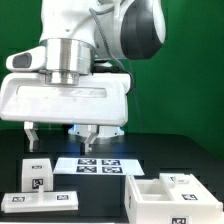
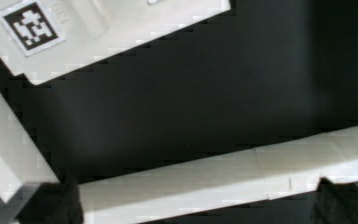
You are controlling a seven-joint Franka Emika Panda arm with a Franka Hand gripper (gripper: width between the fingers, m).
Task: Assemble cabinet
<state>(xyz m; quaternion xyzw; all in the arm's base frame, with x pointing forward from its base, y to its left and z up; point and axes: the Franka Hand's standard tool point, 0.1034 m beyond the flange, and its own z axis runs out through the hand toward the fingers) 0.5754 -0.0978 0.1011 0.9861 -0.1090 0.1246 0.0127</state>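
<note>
The cabinet box (image 1: 165,195), white with inner dividers and a tag, sits on the black table at the exterior view's right. A small white tagged block (image 1: 38,172) and a flat white tagged panel (image 1: 40,200) lie at the exterior view's left. My gripper (image 1: 61,137) hangs open above the table, in front of the block, holding nothing. In the wrist view the gripper (image 2: 197,205) has dark fingertips (image 2: 43,205) spread wide, with a long white part (image 2: 211,175) lying below and between them. A white tagged surface (image 2: 51,40) shows beyond it; I cannot tell which part it is.
The marker board (image 1: 95,163) lies flat at the table's middle, behind the gripper. A green backdrop stands behind. The arm's white body fills the upper half of the exterior view.
</note>
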